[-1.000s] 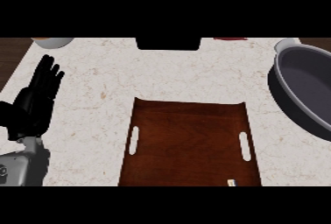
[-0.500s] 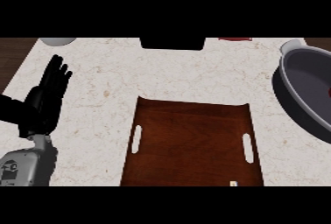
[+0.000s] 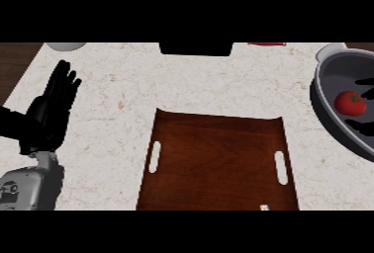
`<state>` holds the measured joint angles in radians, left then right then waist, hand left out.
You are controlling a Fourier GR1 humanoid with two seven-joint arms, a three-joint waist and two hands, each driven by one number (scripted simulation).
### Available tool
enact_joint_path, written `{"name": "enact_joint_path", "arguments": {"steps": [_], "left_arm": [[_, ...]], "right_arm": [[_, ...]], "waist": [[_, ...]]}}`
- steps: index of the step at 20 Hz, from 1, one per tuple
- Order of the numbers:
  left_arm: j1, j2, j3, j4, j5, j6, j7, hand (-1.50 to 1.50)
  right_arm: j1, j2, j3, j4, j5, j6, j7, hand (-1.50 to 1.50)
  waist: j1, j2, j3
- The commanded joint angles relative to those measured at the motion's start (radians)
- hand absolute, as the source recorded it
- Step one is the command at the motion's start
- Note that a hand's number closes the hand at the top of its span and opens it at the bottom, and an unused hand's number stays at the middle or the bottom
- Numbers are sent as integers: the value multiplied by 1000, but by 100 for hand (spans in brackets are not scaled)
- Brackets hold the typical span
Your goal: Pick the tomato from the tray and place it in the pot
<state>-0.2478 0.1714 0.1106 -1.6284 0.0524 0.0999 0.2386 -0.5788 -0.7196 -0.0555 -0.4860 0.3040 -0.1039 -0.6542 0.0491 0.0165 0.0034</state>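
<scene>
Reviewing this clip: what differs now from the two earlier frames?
A tomato now lies in the pot, which showed at most a sliver of red before. The right hand has come into view beside it at the picture's right edge. The left hand, open with fingers up, drifted slightly right. The tray and pot stayed where they were.

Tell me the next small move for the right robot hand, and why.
Probably draw the right robot hand up out of the pot, releasing first if it holds anything: the tomato already lies inside the pot, off the tray, with that hand showing on both sides of it.
</scene>
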Motion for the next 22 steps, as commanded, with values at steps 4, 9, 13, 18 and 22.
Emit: {"name": "enact_joint_path", "arguments": {"steps": [4,9,13,18,22], "left_arm": [[-15,7,19,39,17,-16,-17,0],[-13,5,9,31,7,-16,-25,0],[20,-5,4,-12,-14,12,-24,0],[-4,6,30,29,20,-13,-30,0],[24,17,23,2,16,-25,-25,0]], "right_arm": [[-72,65,-68,162,-88,205,-157,-150],[-156,32,-181,231,-205,378,-160,-150],[-153,-83,-253,303,-266,524,-162,-150],[-114,-179,-275,333,-279,617,-188,-150],[-94,-252,-290,342,-295,711,-157,-150]], "waist": [[-4,4,2],[-7,1,1],[-7,1,2],[-6,8,4],[0,7,6]]}}
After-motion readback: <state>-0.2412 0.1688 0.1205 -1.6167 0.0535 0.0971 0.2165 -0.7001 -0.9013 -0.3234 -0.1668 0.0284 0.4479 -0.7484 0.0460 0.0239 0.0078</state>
